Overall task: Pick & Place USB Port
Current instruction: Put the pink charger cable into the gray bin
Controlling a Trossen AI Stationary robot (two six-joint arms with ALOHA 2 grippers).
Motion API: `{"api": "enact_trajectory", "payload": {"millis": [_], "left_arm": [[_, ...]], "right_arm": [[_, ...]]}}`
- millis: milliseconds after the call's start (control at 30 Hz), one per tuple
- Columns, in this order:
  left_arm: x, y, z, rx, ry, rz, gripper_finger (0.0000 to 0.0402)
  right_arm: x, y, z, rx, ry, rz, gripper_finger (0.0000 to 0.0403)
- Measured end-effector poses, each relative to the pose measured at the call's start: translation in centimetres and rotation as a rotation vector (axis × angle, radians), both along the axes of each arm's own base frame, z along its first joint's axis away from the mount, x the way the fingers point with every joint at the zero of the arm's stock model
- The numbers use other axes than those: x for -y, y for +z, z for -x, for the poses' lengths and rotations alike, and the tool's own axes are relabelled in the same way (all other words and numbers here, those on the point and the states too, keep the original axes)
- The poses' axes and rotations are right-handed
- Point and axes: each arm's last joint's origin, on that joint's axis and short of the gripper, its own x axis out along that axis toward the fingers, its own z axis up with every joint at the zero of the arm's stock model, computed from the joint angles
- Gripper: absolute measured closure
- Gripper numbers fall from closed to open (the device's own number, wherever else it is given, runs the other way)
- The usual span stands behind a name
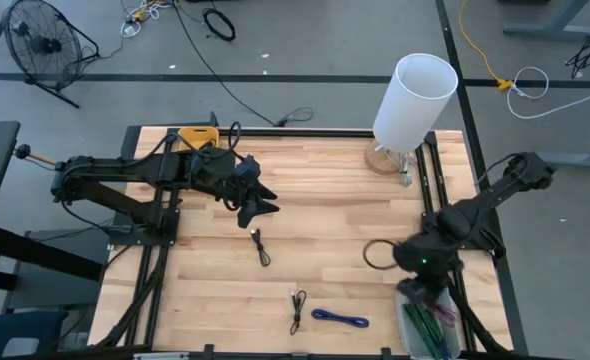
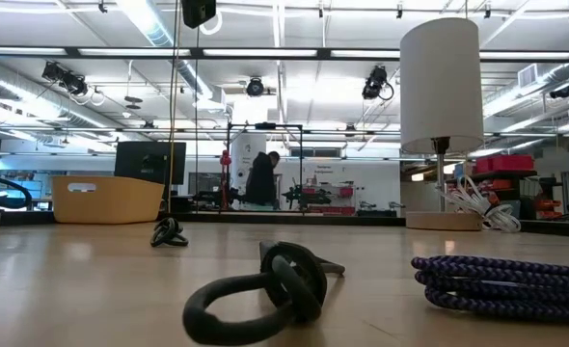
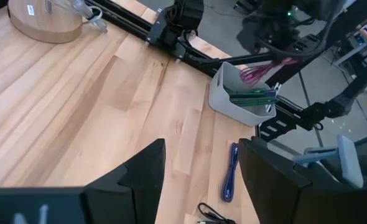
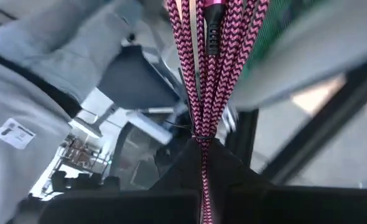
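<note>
A pink braided USB cable (image 4: 202,74) hangs bundled from my right gripper (image 4: 202,146), which is shut on it above the white bin (image 3: 224,93) at the table's near right corner. The bin holds green cables (image 3: 252,96). On the table lie a blue cable (image 1: 340,319) and two thin black cables (image 1: 262,247) (image 1: 297,310). My left gripper (image 3: 199,180) hovers open over the table's middle left, with nothing between its fingers. My right gripper pinches the pink cable's bundled strands (image 4: 202,134) between its two fingers, several strands together. The bundle hangs below the fingers over the bin (image 1: 430,325), with a pink plug (image 4: 211,18) among the strands. Whether its lower end touches the green cables, I cannot tell.
A lamp with a white shade (image 1: 415,95) stands on a wooden base (image 1: 385,160) at the far right. A yellow object (image 1: 197,135) sits at the far left edge. Bare wood lies between the arms. Black frame rails (image 1: 435,180) run along both sides.
</note>
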Motion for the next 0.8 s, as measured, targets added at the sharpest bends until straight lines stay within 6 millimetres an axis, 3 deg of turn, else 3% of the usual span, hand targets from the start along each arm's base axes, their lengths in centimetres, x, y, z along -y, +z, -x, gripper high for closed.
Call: {"api": "enact_trajectory", "payload": {"millis": [333, 633, 800], "left_arm": [[0.0, 0.0, 0.0, -0.005, -0.002, -0.003, 0.0195], [0.0, -0.1, 0.0, -0.007, -0.002, -0.003, 0.0195], [0.0, -0.1, 0.0, -0.008, -0.002, -0.002, 0.0195]], "right_arm": [[-3.8, -0.1, 2.7, -0.243, -0.013, 0.035, 0.0403], [-5.1, -1.7, 2.2, -0.280, -0.024, 0.114, 0.0403], [-5.5, -4.1, 1.9, -0.276, -0.030, 0.103, 0.0403]]}}
